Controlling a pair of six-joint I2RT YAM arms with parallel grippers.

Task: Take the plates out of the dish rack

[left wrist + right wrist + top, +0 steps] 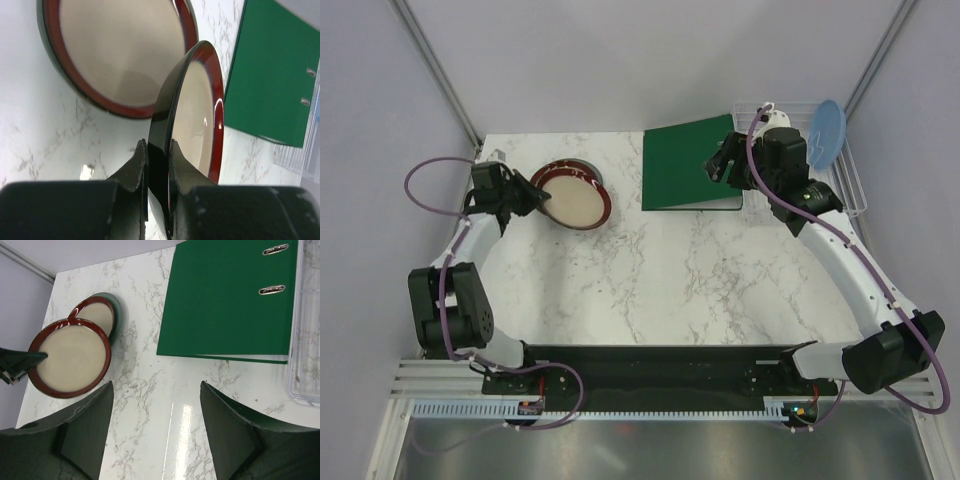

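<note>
At the left, the left gripper [533, 197] is clamped on the rim of one beige plate [575, 200]. In the left wrist view, both fingers [135, 167] press against the dark edge. We see this plate overlap a stack lying on the marble table [700, 270]. The stack is a second beige plate [97, 315] resting in a grey-green plate [119, 315]. We cannot tell whether the held plate touches the stack.

At the centre, a green binder [690, 165] lies flat. The right gripper [156, 385] hovers over the table near the binder's edge, fingers spread wide and holding nothing.

At the far right, the dish rack [855, 190] sits just beside the binder. The light blue plate [828, 130] stands on edge in it.
</note>
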